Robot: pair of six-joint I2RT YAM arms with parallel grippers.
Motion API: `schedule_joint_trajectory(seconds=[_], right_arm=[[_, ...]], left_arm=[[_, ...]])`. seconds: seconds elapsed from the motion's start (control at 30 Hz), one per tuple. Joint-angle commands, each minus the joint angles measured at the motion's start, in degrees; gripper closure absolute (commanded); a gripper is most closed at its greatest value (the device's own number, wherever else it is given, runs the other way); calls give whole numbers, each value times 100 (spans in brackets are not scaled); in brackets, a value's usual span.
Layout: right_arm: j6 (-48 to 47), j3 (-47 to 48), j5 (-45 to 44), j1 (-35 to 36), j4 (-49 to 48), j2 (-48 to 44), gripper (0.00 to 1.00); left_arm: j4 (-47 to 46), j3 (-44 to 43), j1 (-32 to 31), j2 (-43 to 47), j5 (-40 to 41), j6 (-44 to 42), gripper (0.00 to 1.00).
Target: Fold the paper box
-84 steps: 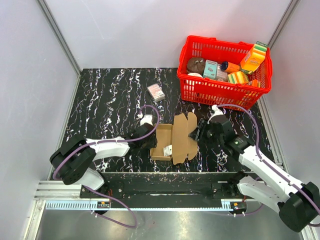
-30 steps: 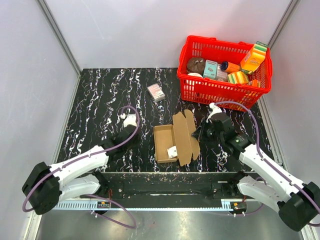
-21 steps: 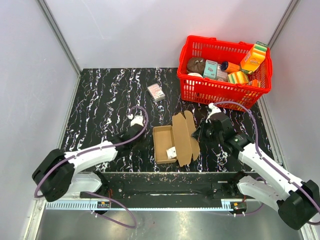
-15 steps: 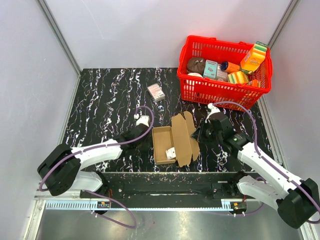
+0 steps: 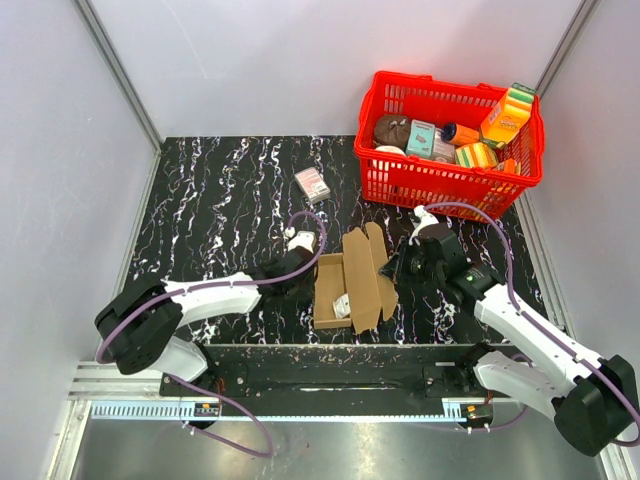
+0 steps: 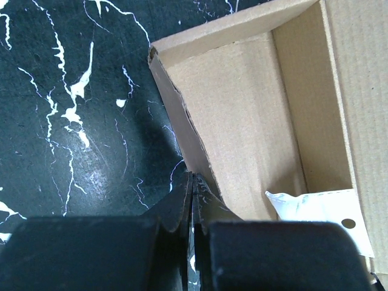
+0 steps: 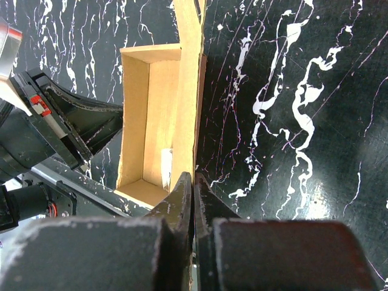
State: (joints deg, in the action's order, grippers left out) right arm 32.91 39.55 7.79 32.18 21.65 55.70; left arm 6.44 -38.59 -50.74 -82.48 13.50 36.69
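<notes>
Left gripper, pinched shut, has swung in against the box's left wall; right gripper, also shut, rests against the lid. Closing looks near.

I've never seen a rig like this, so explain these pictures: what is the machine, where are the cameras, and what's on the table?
The machine is a left arm and a right arm bolted to a table. The wide picture looks down from above and behind; the others come from a camera on each wrist. On the table lie a brown paper box, open with its lid raised, a small carton and a red basket of groceries. Inside lies a white packet. Both pincers are closed and seem to hold nothing: the left pincer touches the box's side wall, the right pincer its lid.
</notes>
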Motion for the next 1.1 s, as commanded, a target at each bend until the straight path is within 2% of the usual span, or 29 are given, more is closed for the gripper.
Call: schedule_joint_trajectory(seconds=[0.0, 0.17, 0.43, 0.67, 1.0, 1.07], right_arm=[[-3, -44, 232, -10, -223, 11, 100], [-187, 44, 74, -10, -30, -68, 100], [-662, 422, -173, -10, 506, -121, 100], [-1495, 1010, -199, -10, 1042, 72, 100], [-3264, 2609, 793, -10, 2141, 986, 100], [-3911, 3003, 1152, -10, 2518, 1293, 100]], left_arm=[[-371, -290, -111, -49, -181, 102, 100], [-213, -193, -111, 144, -49, 93, 100], [208, 123, -111, 952, 188, 84, 97], [604, 273, -103, 1734, 382, 49, 94], [1280, 159, -68, 2990, 698, -21, 89], [1360, 115, -41, 3114, 742, -48, 89]])
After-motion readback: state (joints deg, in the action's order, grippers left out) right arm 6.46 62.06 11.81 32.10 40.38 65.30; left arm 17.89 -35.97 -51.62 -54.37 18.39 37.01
